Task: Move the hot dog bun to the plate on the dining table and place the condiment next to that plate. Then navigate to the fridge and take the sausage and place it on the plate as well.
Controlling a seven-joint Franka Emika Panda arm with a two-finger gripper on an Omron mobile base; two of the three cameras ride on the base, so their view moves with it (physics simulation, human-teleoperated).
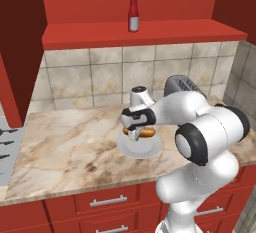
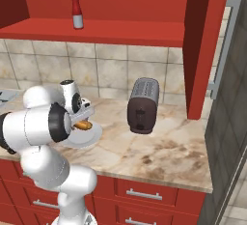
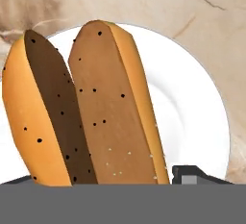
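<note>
Hot dog bun (image 3: 91, 107): seen close in the hand view as a split orange-tan roll – two long halves side by side, brown cut faces speckled w/ dark dots. Between the gripper's fingers, over the small white plate. In the left base view only a sliver of it (image 1: 146, 132) is seen under the hand; in the right base view (image 2: 84, 125) it is glimpsed beside the arm's dark joint.

White plate (image 3: 192, 107): round, plain; rests on the marble counter. Rim is partly hidden by the gripper and bun in the left base view (image 1: 131, 149), by the arm in the right base view (image 2: 91, 137).

Gripper (image 1: 137, 129): lowered over the bun, fingers astride it. One dark fingertip (image 3: 190, 175) is seen at the bottom right of the hand view, just beside the bun's end. Jaws are held wide; whether the pads touch the bun cannot be told – contact point is hidden.

Condiment (image 1: 133, 14): red bottle, whitish-grey cap, pale label band; stands upright on the red shelf above the tiled backsplash, well apart from the bun. Also seen in the right base view (image 2: 77, 12).

Toaster (image 2: 143, 105): dark, ribbed; fully shown in the right base view, right of the plate. In the left base view only its top (image 1: 182, 84) is seen behind the arm.

Counter (image 1: 65, 147): beige-brown veined marble on red drawers w/ steel handles.

Cabinet (image 2: 231, 89): red door w/ long handle at the right edge of the right base view.
</note>
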